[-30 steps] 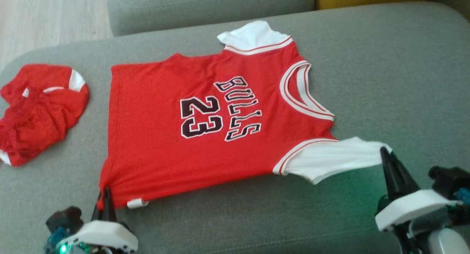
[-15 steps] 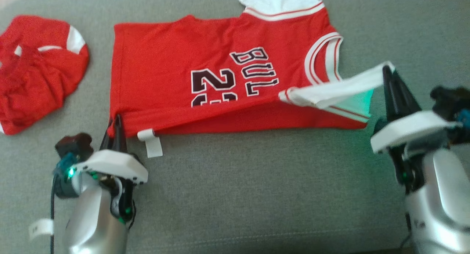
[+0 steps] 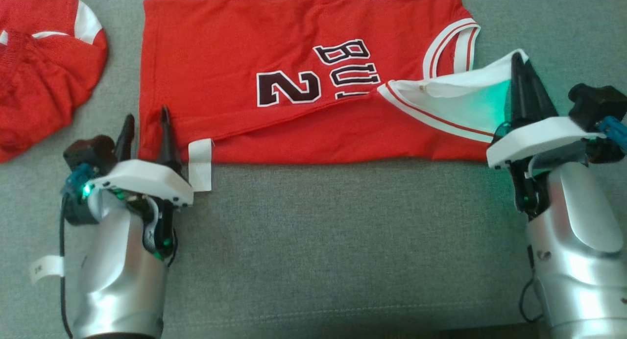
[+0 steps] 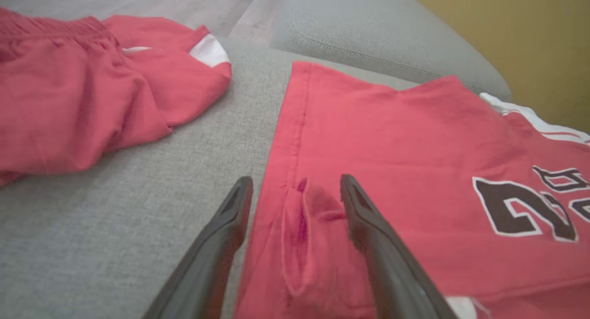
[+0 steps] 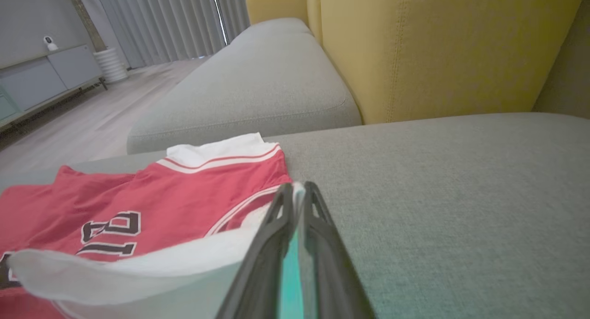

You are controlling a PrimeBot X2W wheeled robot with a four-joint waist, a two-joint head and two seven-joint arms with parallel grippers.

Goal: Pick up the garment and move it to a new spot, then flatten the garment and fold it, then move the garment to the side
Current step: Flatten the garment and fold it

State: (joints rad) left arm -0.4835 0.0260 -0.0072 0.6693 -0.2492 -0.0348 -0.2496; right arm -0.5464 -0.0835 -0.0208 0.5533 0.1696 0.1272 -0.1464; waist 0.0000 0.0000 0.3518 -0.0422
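The jersey (image 3: 294, 84) lies on the grey sofa cushion (image 3: 343, 241), near edge folded over. The left hand (image 3: 146, 116) stands wide astride the hem corner (image 4: 302, 213), possibly touching it. The right hand (image 3: 518, 60) pinches the white sleeve (image 3: 455, 101). The right wrist view adds a yellow backrest (image 5: 438, 47).

jersey (image 3: 220, 50): red, white trim and sleeves, black "2" and "BU" showing | pose: spread front-up on the grey sofa cushion (image 3: 313, 241), neck end to the robot's right | near long edge folded up over itself, covering the lower print | white tag (image 3: 200, 165) sticks out at the hem corner | near sleeve (image 3: 455, 96) lifted off the cushion, tip pinched in the right gripper (image 3: 518, 60)
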